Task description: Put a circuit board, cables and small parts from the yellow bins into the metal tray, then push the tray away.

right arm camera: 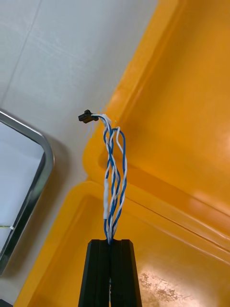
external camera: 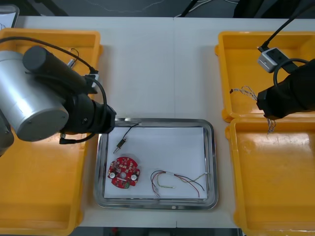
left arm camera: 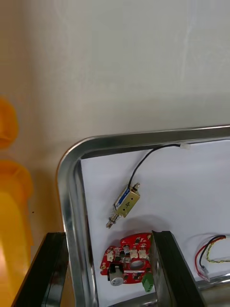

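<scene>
- The right gripper [right arm camera: 111, 243] pinches a blue and white cable [right arm camera: 113, 168] above the meeting rims of the two right bins [right arm camera: 153, 184], near the tray [right arm camera: 42, 163].
- The left gripper [left arm camera: 108, 236], fingers spread, hangs over the tray's left rim.
- The tray holds a board [external camera: 123, 172], a metal part [external camera: 120, 144] and a red and yellow cable [external camera: 177, 181].
</scene>
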